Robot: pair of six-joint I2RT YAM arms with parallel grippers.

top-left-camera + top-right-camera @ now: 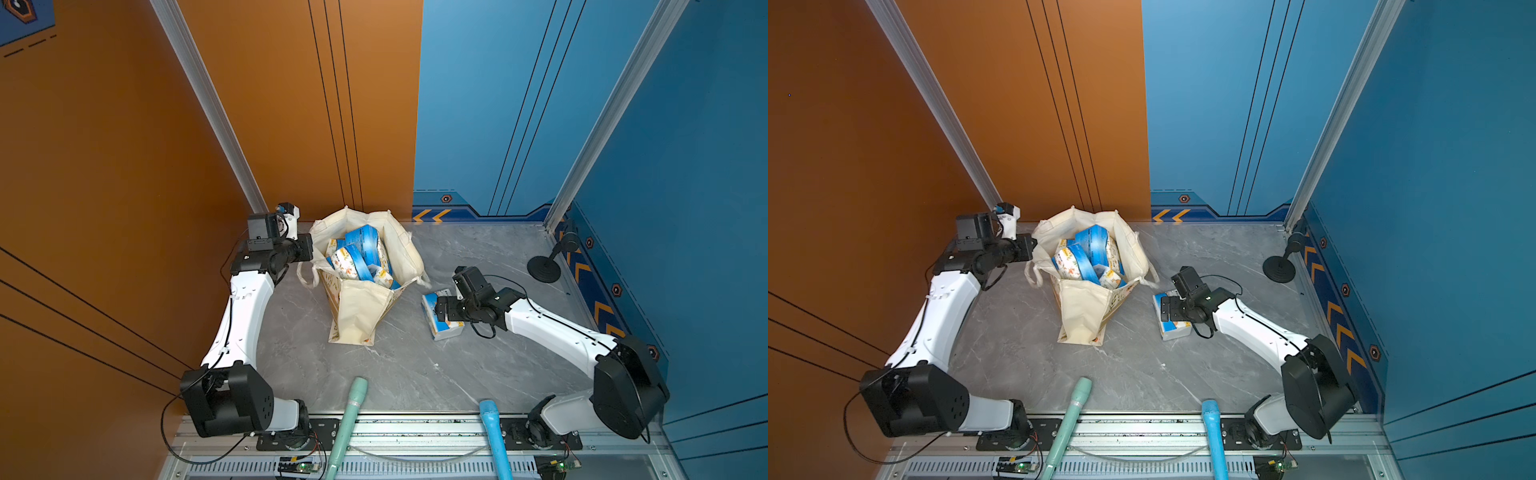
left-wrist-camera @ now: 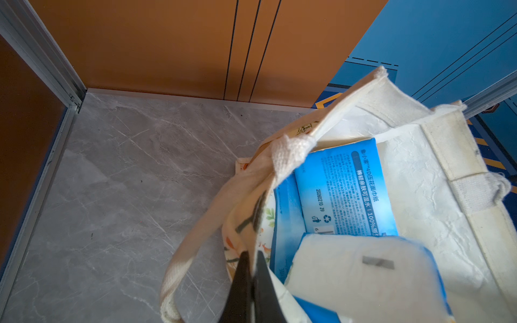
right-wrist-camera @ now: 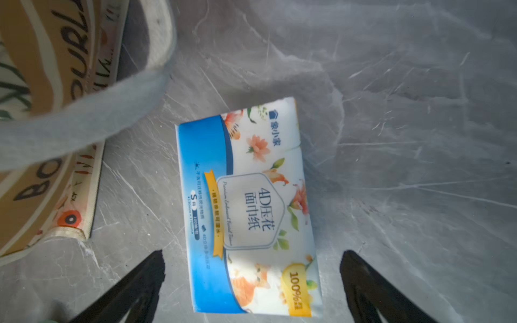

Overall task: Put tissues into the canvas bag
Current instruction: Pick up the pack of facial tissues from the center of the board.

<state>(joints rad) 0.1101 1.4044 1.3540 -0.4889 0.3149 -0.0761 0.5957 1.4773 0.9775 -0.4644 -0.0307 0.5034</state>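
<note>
At the left rim of the canvas bag (image 1: 357, 316), my left gripper (image 2: 253, 260) pinched it tight. I saw tissues (image 1: 361, 253) piled inside. Right of it, one pack (image 3: 251, 209) lay under my wide-open right gripper (image 3: 253, 253).

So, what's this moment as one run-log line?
left gripper: shut on canvas bag rim | right gripper: open over tissue pack on table

The right hand (image 1: 441, 309) hides much of the loose tissue pack (image 1: 445, 332).
</note>
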